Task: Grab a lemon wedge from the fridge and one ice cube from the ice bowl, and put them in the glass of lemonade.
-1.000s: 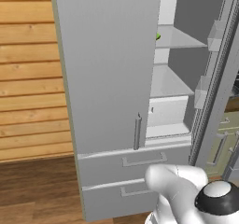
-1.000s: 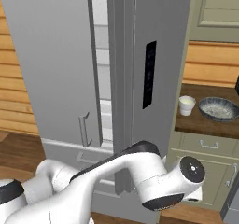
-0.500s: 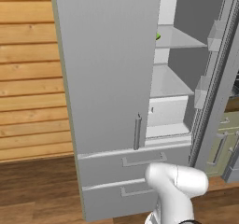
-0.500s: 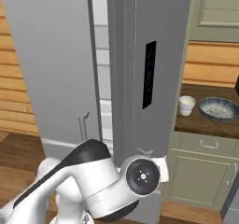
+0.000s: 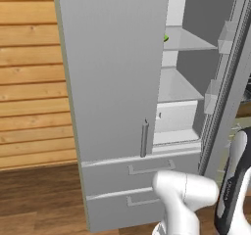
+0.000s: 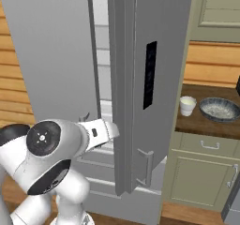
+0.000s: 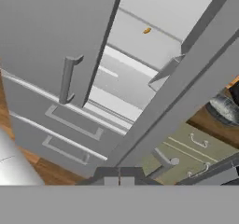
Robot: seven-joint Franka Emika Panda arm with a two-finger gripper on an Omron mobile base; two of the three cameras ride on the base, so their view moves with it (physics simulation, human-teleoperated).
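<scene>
The gripper (image 7: 119,175) hung low before the open fridge (image 5: 117,82), jaws closed on nothing; the wedge (image 5: 165,37) sat above it at a shelf's left edge.

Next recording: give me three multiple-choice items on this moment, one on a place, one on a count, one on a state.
1. Where does the small whitish tapered cup stand?
A. on a fridge shelf
B. on the dark counter, left of the wide grey bowl
C. on the wooden floor

2. How many drawers show below the tall grey fridge's closed left door?
A. two
B. four
C. none

3. How does the fridge's right door stand?
A. shut
B. swung open
C. taken off

Answers: 1 B, the right base view shows the cup beside the bowl. 2 A, two handled drawer fronts stack there. 3 B, white shelves show behind it.
</scene>
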